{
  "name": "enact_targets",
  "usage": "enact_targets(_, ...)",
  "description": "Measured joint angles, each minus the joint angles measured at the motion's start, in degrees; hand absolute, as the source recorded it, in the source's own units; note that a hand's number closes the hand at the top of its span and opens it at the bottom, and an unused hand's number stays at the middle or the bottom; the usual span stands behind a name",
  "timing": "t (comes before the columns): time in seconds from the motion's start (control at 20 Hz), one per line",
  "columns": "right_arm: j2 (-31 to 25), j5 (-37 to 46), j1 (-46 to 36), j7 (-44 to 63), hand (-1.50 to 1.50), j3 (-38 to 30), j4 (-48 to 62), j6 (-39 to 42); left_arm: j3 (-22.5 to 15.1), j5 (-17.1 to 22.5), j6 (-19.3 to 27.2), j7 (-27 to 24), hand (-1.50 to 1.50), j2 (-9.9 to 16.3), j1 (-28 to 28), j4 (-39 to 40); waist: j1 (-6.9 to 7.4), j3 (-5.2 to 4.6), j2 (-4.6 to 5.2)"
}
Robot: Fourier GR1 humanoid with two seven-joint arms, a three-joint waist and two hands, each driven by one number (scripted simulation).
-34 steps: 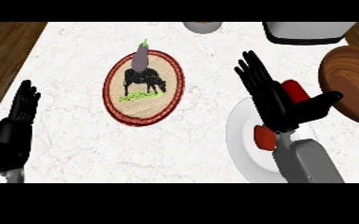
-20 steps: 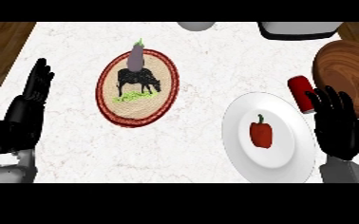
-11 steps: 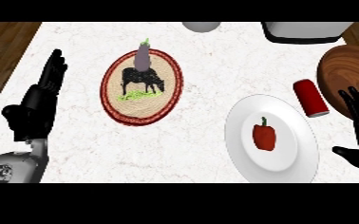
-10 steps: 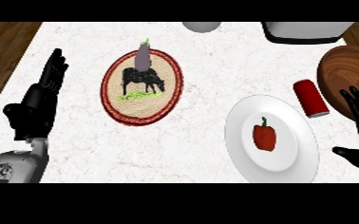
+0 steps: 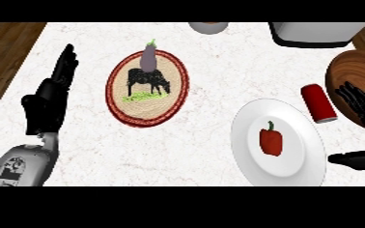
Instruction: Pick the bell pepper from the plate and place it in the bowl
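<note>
I see the pepper [image 5: 271, 141] alone on its plate [image 5: 299, 166], left hand [image 5: 49, 101] flat-open, right hand [image 5: 353, 96] edge-cropped, grip unreadable, over the bowl [image 5: 342, 84].

One bell pepper [image 5: 271, 141], one eggplant [image 5: 149, 57], one red can [image 5: 318, 103], one plate, one mat, one wooden bowl [image 5: 341, 79].

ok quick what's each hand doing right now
left hand: open, fingers straight, holding nothing
right hand: open at the right edge, holding nothing; bell pepper sits on the plate
</note>
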Motion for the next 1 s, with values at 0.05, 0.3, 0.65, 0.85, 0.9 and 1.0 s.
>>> enact_targets(0.05, -0.4, 1.2, -0.3, -0.7, -1.5, 1.0, 0.5, -0.4, 0.0, -0.1, 0.0, 0.2, 0.0, -0.1, -0.2, 0.1, 0.0, -0.03, -0.04)
enact_targets(0.3, -1.4, 6.7, -2.3, -3.4, -1.5, 6.6, 0.9, -3.0, 0.9, -0.1, -0.9, 0.6, 0.0, 0.4, -1.4, 1.3, -0.13, -0.14, -0.18)
enact_targets(0.65, 0.3, 14.9, -5.5, -5.0, -1.5, 13.5, 4.9, -7.3, 1.4, -0.5, -1.6, 1.3, 0.0, 0.1, 0.9, -1.2, -0.24, -0.25, -0.39)
enact_targets(0.85, 2.7, 19.5, -8.1, -4.5, -1.5, 15.9, 8.0, -9.3, 1.8, -1.5, -1.8, 1.2, 0.0, -1.0, 0.8, -0.9, -0.58, -0.29, -0.45)
enact_targets(0.9, 3.2, 20.2, -8.0, -4.3, -1.5, 16.3, 8.0, -9.5, 2.0, -1.7, -2.0, 1.8, 0.0, -1.1, 0.5, -1.3, -0.69, -0.29, -0.47)
enact_targets(1.0, 4.1, 21.6, -9.1, -4.5, -1.5, 16.4, 10.1, -10.0, 2.3, -2.4, -2.1, 2.0, 0.0, -1.6, 1.0, -2.0, -0.76, -0.3, -0.49)
